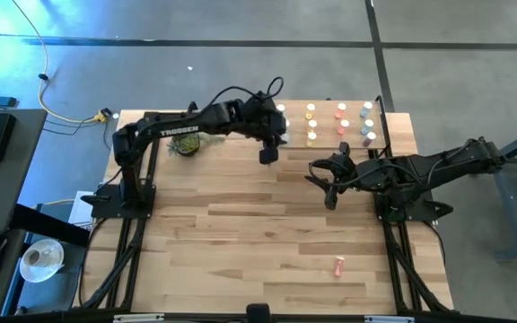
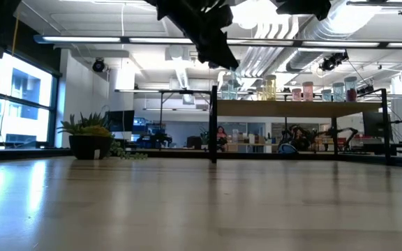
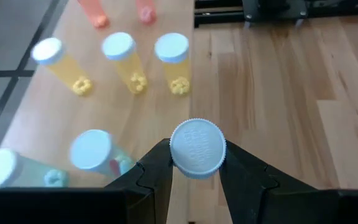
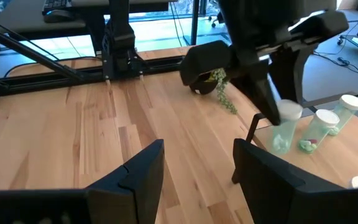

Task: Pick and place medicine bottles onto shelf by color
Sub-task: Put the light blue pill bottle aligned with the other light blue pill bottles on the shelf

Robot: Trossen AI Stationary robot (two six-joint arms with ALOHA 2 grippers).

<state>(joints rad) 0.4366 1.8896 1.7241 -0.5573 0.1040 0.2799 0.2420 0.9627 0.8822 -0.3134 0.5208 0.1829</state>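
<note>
My left gripper (image 1: 270,146) (image 3: 196,177) is shut on a teal-green bottle with a white cap (image 3: 196,148) (image 4: 284,129) at the near left corner of the shelf (image 1: 326,126) (image 2: 299,109). Two more teal bottles (image 3: 92,152) (image 4: 319,127) stand beside it. Three yellow bottles (image 3: 123,59) and orange-red ones (image 3: 95,12) stand in rows farther right. Each stands on its base. One orange-red bottle (image 1: 338,266) lies on its side on the tabletop near the front. My right gripper (image 1: 330,187) (image 4: 194,168) is open and empty above the table, right of centre. My left gripper pinches the bottle just below its white cap (image 3: 196,163) between its two fingers. The fingers (image 4: 267,99) come from above, slanting down. The bottle stays upright at the shelf's corner. Whether its base (image 4: 281,148) rests on the board, I cannot tell.
A small potted plant (image 1: 189,144) (image 2: 89,136) (image 4: 210,81) stands on the table's far left, under my left arm. The shelf's black frame legs (image 2: 213,125) stand on the tabletop. Bare planks (image 1: 240,233) lie across the middle and near side.
</note>
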